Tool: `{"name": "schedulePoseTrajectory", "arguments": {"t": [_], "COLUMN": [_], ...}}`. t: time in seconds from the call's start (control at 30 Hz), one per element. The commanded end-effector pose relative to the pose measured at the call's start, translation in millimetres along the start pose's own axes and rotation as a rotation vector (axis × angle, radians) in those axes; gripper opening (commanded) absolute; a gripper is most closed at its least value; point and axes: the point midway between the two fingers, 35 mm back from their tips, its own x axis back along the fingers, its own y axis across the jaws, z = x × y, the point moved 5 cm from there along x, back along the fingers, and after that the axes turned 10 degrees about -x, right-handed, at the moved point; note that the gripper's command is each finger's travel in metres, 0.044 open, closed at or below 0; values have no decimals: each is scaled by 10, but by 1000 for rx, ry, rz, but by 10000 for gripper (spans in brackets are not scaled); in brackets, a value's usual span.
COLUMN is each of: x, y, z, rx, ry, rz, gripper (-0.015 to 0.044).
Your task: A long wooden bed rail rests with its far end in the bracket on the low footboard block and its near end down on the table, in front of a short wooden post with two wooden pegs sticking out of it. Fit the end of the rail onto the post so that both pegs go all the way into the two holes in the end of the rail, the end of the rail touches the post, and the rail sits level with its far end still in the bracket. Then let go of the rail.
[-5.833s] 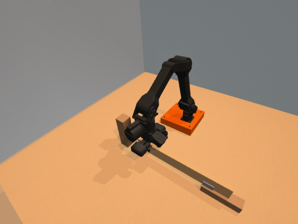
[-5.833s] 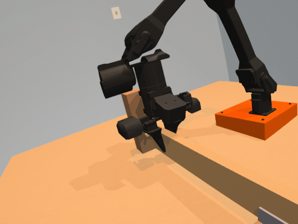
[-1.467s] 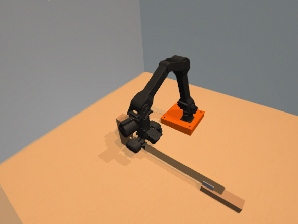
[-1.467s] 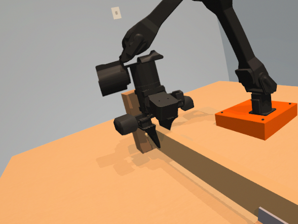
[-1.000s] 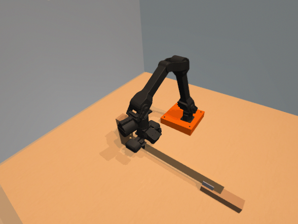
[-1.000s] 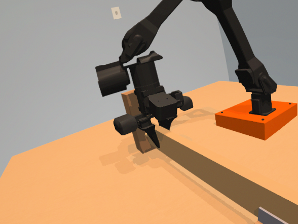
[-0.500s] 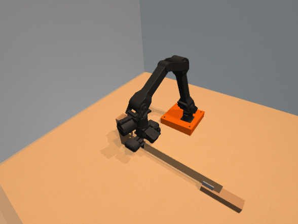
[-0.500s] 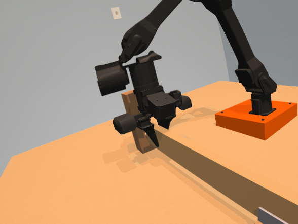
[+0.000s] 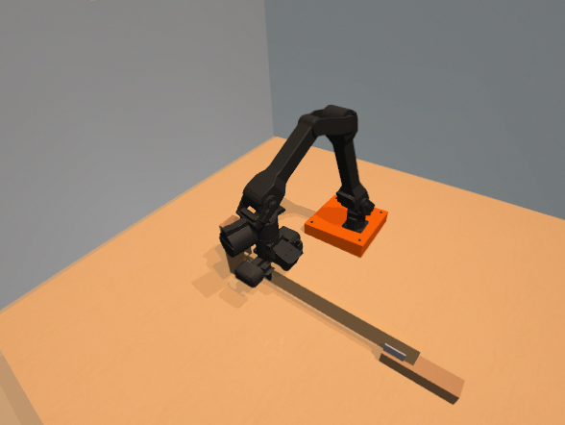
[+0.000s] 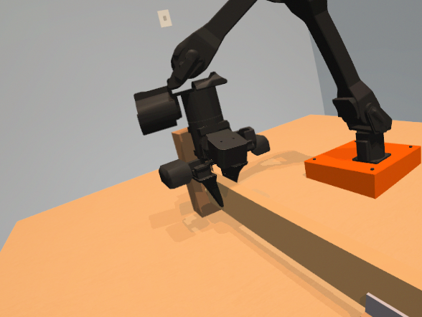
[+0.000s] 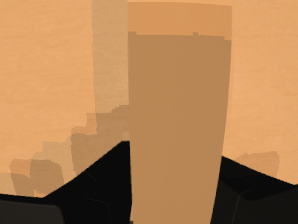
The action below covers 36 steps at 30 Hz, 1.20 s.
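Rail (image 10: pixel 287 233) runs from the bracket (image 9: pixel 395 351) on the footboard block (image 9: pixel 432 380) to the post (image 10: pixel 186 158), its near end clamped in the claw (image 10: pixel 224 186) above the desk (image 10: pixel 90 258), seemingly for peg alignment.

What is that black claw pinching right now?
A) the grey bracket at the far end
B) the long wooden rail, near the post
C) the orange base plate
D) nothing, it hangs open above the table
B: the gripper has a finger on each side of the rail, shut on it right beside the post; the wrist view shows the rail between the fingers.
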Motion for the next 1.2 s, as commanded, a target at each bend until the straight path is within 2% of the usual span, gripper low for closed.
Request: {"name": "schedulePoseTrajectory", "arguments": {"t": [0.0, 1.17], "x": [7, 14], "y": [-10, -29], "z": [21, 126], "rx": [2, 2], "ry": [3, 4], "rz": [3, 3], "gripper": [0, 0]}}
